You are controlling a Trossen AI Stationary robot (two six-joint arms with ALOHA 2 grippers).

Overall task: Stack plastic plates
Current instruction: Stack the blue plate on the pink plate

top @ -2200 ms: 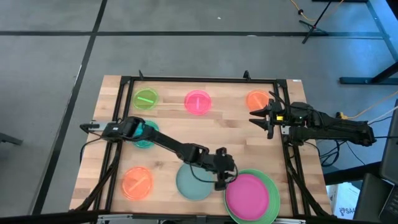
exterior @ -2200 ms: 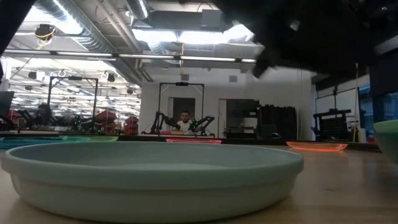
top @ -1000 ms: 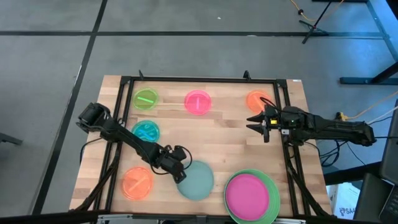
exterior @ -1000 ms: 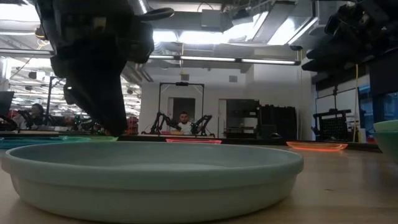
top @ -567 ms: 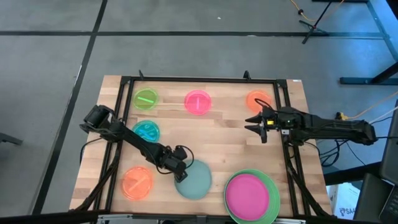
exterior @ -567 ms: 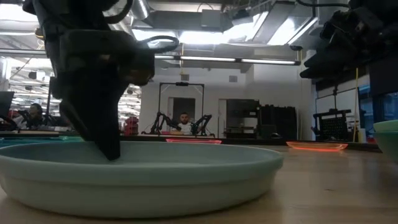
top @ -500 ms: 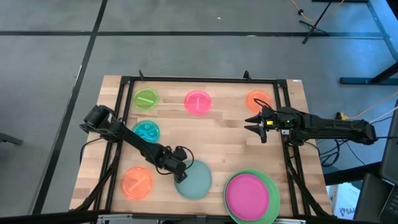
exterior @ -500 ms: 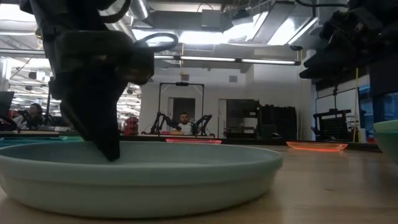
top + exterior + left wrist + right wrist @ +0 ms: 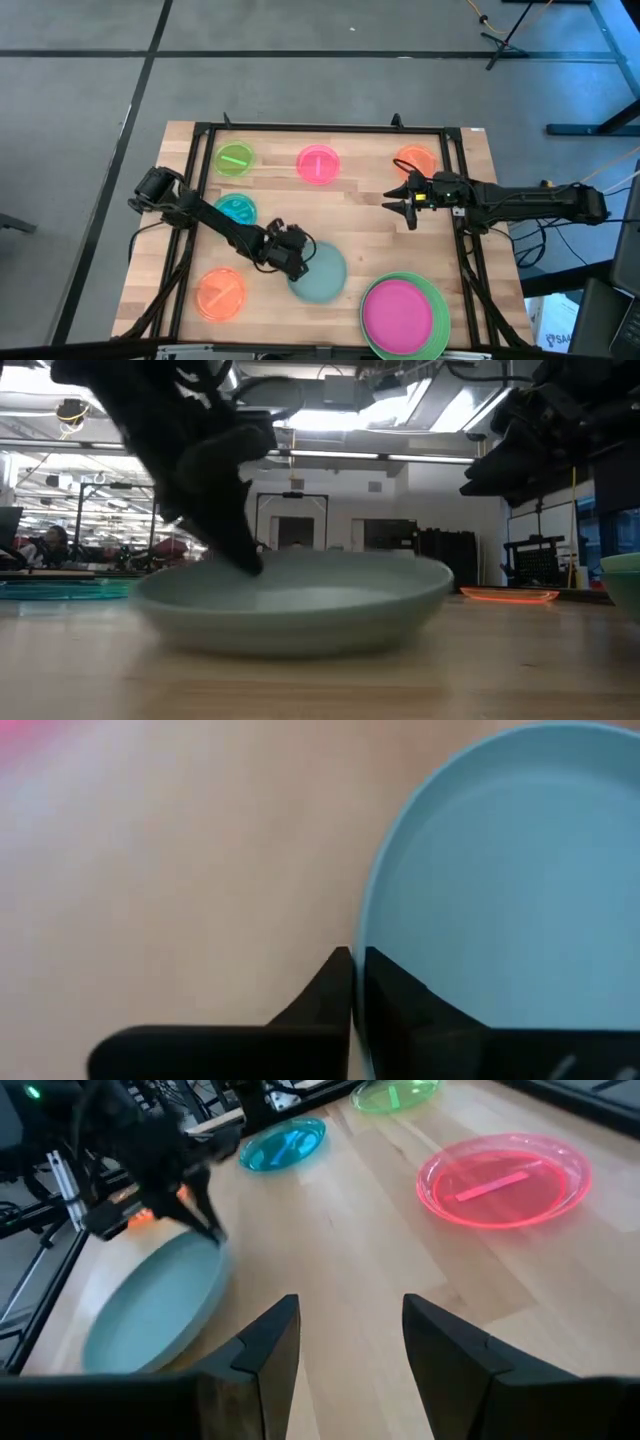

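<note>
The grey-teal medium plate [image 9: 322, 272] sits near the table's middle, toward the near edge. My left gripper [image 9: 291, 256] is shut on its left rim. My right gripper [image 9: 397, 205] hovers open over the right part of the table, below the far orange plate [image 9: 415, 159], touching nothing. A magenta plate [image 9: 398, 312] lies on the green plates [image 9: 442, 302] at the near right corner. Lime [image 9: 235, 158], pink [image 9: 318, 163], teal [image 9: 237, 209] and a second orange plate [image 9: 221, 293] lie singly on the wood. My left gripper pinches the grey-teal plate's left rim [image 9: 359, 982], one finger [image 9: 326, 992] outside the wall and the other [image 9: 420, 1012] inside the hollow. The fingers slant down from the table's left. The plate is a little tilted; whether it is clear of the table I cannot tell.
A black frame [image 9: 320, 128] runs round the table. Bare wood lies between the grey-teal plate and the pink plate [image 9: 505, 1178]. In the low view the far orange plate [image 9: 510, 595] and a green rim [image 9: 626, 580] show to the right, and a person sits far behind.
My left gripper came back from the stack at the near right to the grey-teal plate's left rim, came down on it, and has carried the plate toward the far edge and a little right. My right gripper has crept toward the table's left.
</note>
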